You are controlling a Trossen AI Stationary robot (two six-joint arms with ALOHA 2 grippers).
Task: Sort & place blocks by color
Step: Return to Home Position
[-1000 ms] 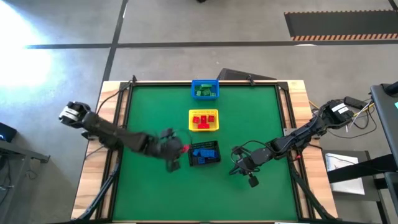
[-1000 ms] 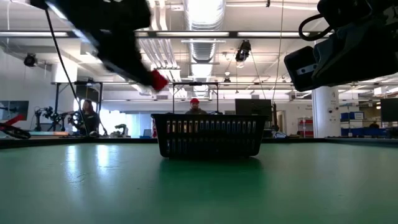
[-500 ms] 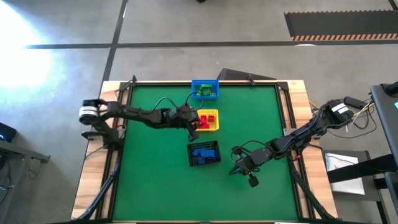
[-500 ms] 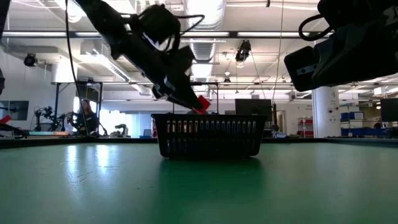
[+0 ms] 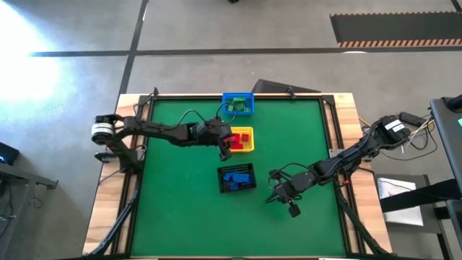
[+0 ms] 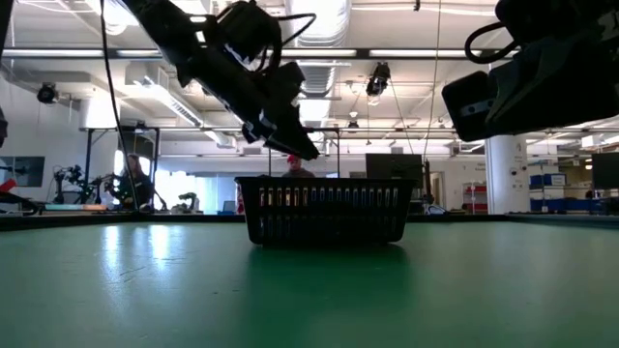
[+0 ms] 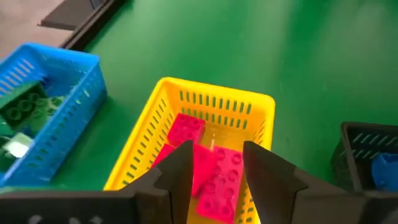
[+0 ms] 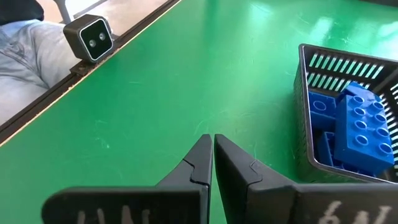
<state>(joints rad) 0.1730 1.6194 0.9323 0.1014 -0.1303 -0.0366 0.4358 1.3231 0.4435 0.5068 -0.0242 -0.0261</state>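
Left gripper [image 5: 225, 143] hangs over the yellow basket [image 7: 205, 106], fingers parted and empty, red blocks [image 7: 219, 180] straight below them in it, while right gripper [image 8: 212, 146] waits, pinched closed, just right of the black basket [image 8: 305, 112].

The green tabletop [image 5: 180, 224] before me had a pale wooden border [image 5: 108, 217]. Three mesh baskets stood in a line down its middle, each apart from the next: a blue basket [image 7: 68, 118] at the far edge, a yellow basket [image 7: 217, 102] in the centre, and a black basket [image 6: 324, 208] nearest, turned slightly askew. A small camera cube [image 8: 94, 36] sat on the tabletop's rim, with someone's jeans [image 8: 25, 43] just beyond it. Grey floor [image 5: 216, 29] lay around, carrying a dark mat [image 5: 393, 29] with a striped edge. Across the room a person in a red cap [image 6: 293, 159] showed behind the black basket, and a white pillar [image 6: 503, 174] stood off to one side.
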